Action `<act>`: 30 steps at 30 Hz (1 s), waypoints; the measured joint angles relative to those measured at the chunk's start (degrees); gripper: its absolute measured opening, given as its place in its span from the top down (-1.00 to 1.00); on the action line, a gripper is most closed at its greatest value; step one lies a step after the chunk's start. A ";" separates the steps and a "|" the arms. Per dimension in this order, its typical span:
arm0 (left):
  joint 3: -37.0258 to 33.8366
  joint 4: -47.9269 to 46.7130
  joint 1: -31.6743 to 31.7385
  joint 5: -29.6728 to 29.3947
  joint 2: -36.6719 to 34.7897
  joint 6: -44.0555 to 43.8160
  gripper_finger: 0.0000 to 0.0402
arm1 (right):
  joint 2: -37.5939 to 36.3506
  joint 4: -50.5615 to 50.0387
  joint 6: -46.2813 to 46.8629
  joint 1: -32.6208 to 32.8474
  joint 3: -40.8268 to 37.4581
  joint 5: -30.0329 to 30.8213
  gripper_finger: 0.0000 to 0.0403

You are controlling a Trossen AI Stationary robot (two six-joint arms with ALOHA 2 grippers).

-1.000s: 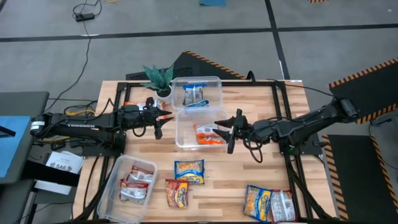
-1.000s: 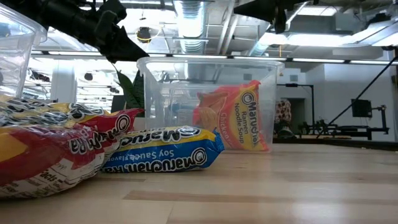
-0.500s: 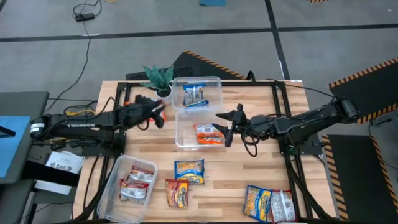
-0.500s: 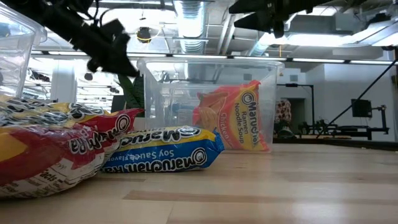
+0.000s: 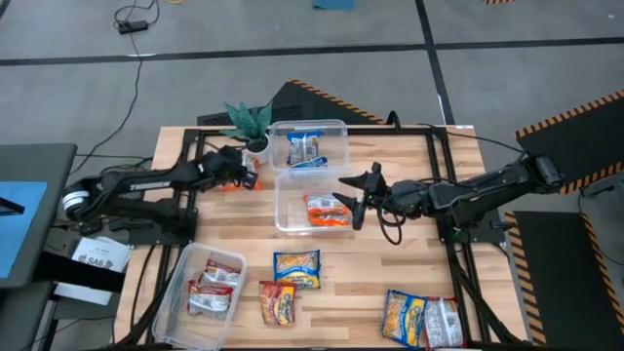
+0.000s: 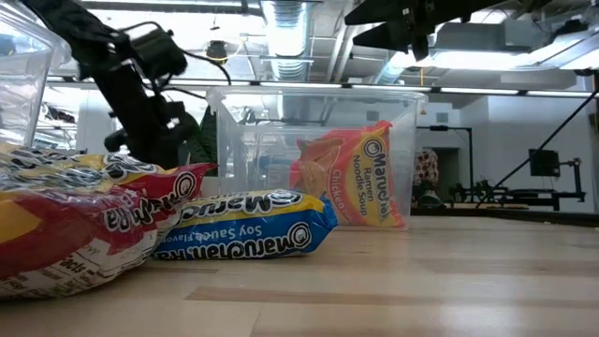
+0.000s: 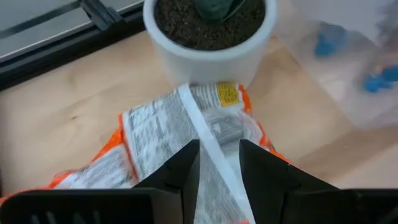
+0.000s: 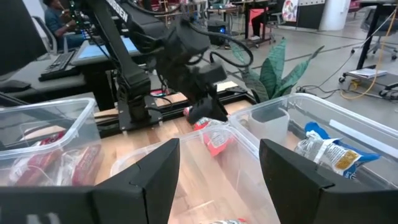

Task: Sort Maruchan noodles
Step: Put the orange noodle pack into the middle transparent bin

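The orange packet [image 7: 186, 134] is lying on the worktop [image 5: 390, 283] beside the plant pot [image 7: 208, 37], looking light, crinkly and slippery, best pinched across its back seam. The left gripper [image 7: 217, 163] is stretching low towards it, fingers part open above that seam. The right gripper [image 5: 357, 200] is hovering over the middle tub [image 5: 292, 222], fingers spread and empty.

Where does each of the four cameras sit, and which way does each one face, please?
High view: above the table, looking straight down; both arms show.
Low view: at table-top height, looking level past loose noodle packets at a tub; arms enter from above.
Left wrist view: on the left arm, looking down past the left gripper at an orange packet beside a plant pot.
Right wrist view: on the right arm, past the open right gripper, across the tubs toward the left arm.
Shared: the plant shows in both wrist views.
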 joint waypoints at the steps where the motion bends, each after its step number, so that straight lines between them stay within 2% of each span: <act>1: 0.00 1.21 0.33 -0.01 1.28 0.12 0.50 | 0.00 -0.05 0.00 0.00 0.00 -0.01 -0.21; 7: 0.00 4.40 1.23 0.99 6.03 0.44 0.50 | 0.00 -1.06 0.02 0.00 0.00 -0.02 -0.21; 13: 0.11 3.79 1.42 1.66 7.09 0.32 0.50 | 0.00 -1.11 0.14 0.00 0.00 -0.02 -0.21; 18: 0.09 2.38 1.64 4.39 7.11 0.74 0.52 | 0.00 -1.11 0.14 0.00 0.00 -0.02 -0.21; 21: 0.09 -0.58 1.64 4.46 7.11 0.74 0.65 | 0.00 -1.11 0.12 0.00 0.00 -0.02 -0.21; 25: 0.09 -2.05 1.64 4.51 7.11 2.72 0.95 | 0.00 -1.11 0.12 0.00 0.00 -0.02 -0.21; 30: 2.06 -4.33 0.53 5.05 6.35 4.70 1.00 | 0.00 -1.08 0.12 0.00 0.00 -0.02 -0.21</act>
